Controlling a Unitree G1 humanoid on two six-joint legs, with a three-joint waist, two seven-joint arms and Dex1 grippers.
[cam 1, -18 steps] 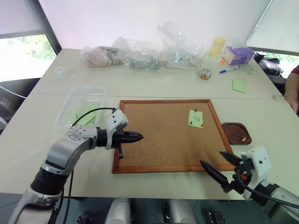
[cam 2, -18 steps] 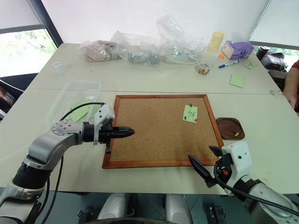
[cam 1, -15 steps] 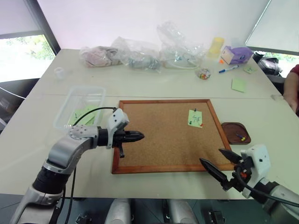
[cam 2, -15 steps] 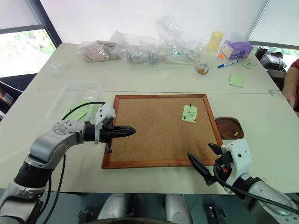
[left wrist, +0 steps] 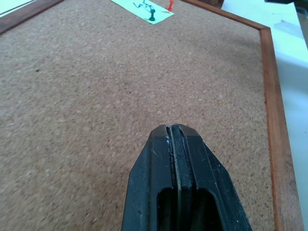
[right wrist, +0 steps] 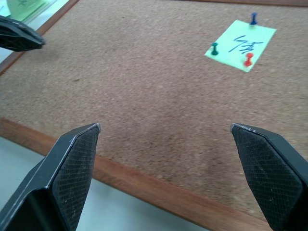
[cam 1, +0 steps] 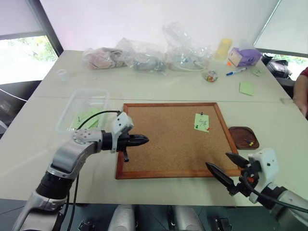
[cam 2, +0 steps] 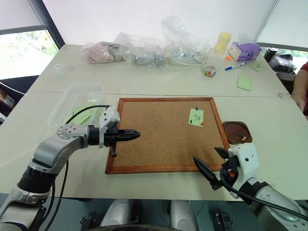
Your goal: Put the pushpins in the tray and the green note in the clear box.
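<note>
Light green square handwritten note [right wrist: 241, 44] pinned to corkboard [cam 1: 168, 139] by three pushpins [right wrist: 248, 59]. Left gripper [cam 1: 139, 140] closed empty; right gripper [right wrist: 171, 139] spread wide. Risk: tearing paper if pulled before unpinning.

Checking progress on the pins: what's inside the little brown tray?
The tray holds two pins, one yellow, one blue or dark. Little of its floor is covered.

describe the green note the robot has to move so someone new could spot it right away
Find the corkboard in the middle of the table. The note is the light green square pinned near its upper right corner, close to the brown tray. Unlike the other green notes lying off the board, it carries dark scribbles and is held by blue, dark green and red pushpins.
</note>
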